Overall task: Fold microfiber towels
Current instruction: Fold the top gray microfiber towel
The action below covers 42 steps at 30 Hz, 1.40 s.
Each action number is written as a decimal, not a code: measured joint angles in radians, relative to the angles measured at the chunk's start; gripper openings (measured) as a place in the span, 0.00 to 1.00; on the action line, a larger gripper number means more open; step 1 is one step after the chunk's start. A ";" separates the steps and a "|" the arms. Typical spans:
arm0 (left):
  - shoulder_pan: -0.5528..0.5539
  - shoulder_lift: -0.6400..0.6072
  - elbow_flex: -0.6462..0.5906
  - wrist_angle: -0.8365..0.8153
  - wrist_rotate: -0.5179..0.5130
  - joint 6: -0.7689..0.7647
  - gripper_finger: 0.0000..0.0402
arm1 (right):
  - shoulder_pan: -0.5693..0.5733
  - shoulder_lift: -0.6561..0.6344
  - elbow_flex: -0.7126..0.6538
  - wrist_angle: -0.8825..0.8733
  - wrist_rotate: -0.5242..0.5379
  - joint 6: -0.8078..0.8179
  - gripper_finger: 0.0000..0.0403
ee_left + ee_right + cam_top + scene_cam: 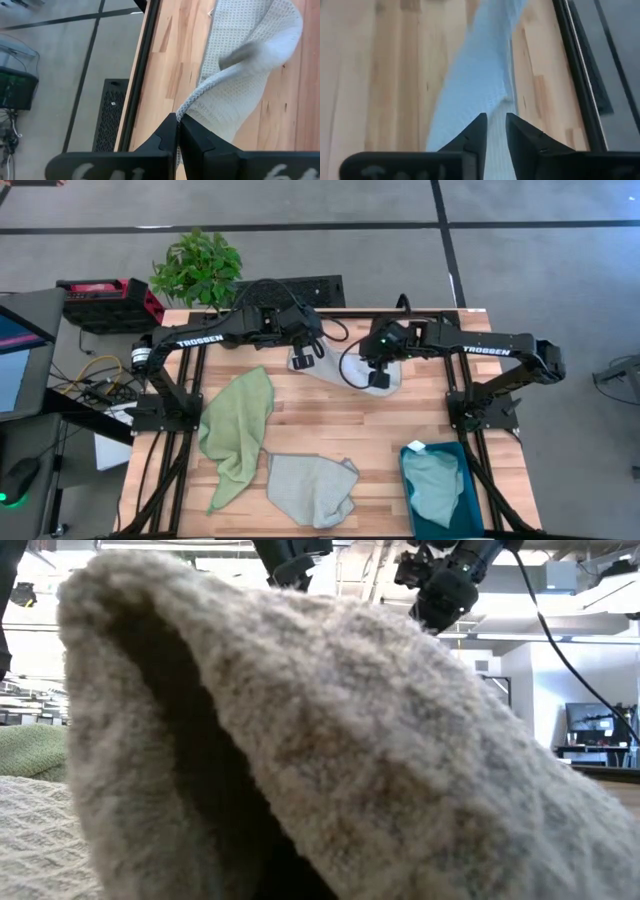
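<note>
Wood-slat counter (330,420) on a grey floor, seen from overhead; clock directions below are from the counter centre in that view.

Your left claw (303,352) sits at about 11 o'clock near the far edge. It's pinched fully together on a corner of the pale grey-blue towel (318,367), and the left wrist view shows the waffle-weave cloth (240,75) hanging from the closed fingers (167,137) down to the wood.

Your right claw (379,372) is at about 1 o'clock, over the other end of that same towel. In the right wrist view its fingers (472,137) stand slightly apart with the cloth (480,75) running between them; you can't tell from this whether they still grip it.

Light green towel (238,430) lies crumpled at 9 o'clock, flat on the counter. Second grey-blue towel (310,488) is bunched at 6 o'clock, just beside the green one. Light blue towel (437,485) lies inside the teal bin (412,510) at 4 o'clock.

Low view is mostly blocked by a close fold of grey cloth (330,760).

Potted plant (197,268) stands beyond the far left corner.
</note>
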 joint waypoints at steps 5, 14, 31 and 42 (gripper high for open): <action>-0.001 0.000 0.000 0.000 0.000 0.002 0.00 | 0.000 0.020 0.001 0.092 -0.074 -0.002 0.32; -0.031 0.000 0.000 -0.025 0.002 0.078 0.00 | -0.006 0.131 0.039 0.202 -0.062 -0.186 0.48; -0.060 0.001 0.001 -0.029 -0.043 0.133 0.00 | -0.036 0.175 0.079 0.269 -0.191 -0.357 0.47; -0.079 0.000 0.001 -0.032 -0.155 0.154 0.00 | -0.030 0.249 0.078 0.218 -0.225 -0.423 0.44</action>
